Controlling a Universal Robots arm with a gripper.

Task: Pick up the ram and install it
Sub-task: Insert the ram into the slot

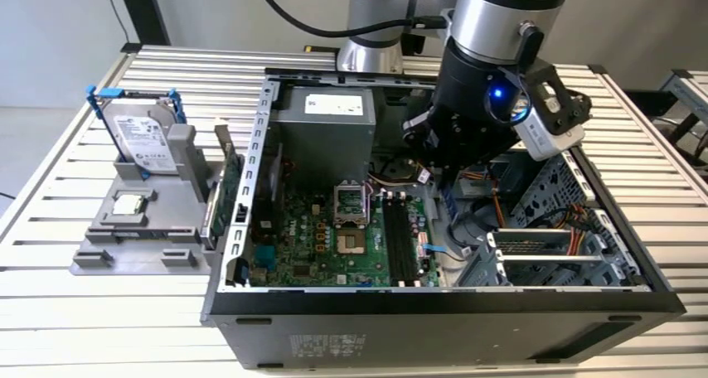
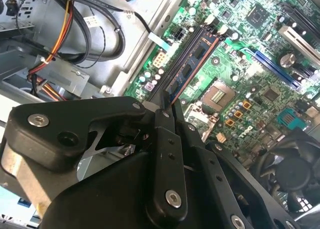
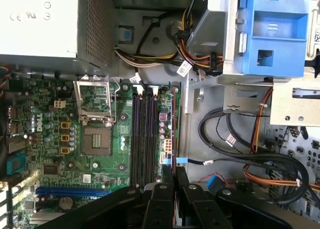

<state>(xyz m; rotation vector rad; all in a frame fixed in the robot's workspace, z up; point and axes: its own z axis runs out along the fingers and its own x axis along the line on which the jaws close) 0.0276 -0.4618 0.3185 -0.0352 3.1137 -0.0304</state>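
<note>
In the exterior view the arm's dark wrist (image 1: 470,133) hangs over the far part of the open computer case (image 1: 443,307) and covers what is under it, so the grasp cannot be made out from there. The wrist views show it. In the first wrist view the black fingers (image 3: 162,196) are drawn narrow onto the ram (image 3: 173,134), which appears edge-on as a thin dark line. It runs parallel to the memory slots (image 3: 142,134) and just beside them, on the side of the green motherboard (image 3: 50,139) toward the loose cables (image 3: 235,139). In the second wrist view the fingers (image 2: 167,154) pinch one end of the ram (image 2: 192,69). Its dark face and orange-edged rim slant away over the board, and the gripped end is hidden behind the linkage. I cannot tell how high the stick hangs over the board, or whether it touches it. On the slatted surface (image 1: 99,312) at the exterior view's left, a hard drive (image 1: 142,138) stands well apart in its blue frame.
</note>
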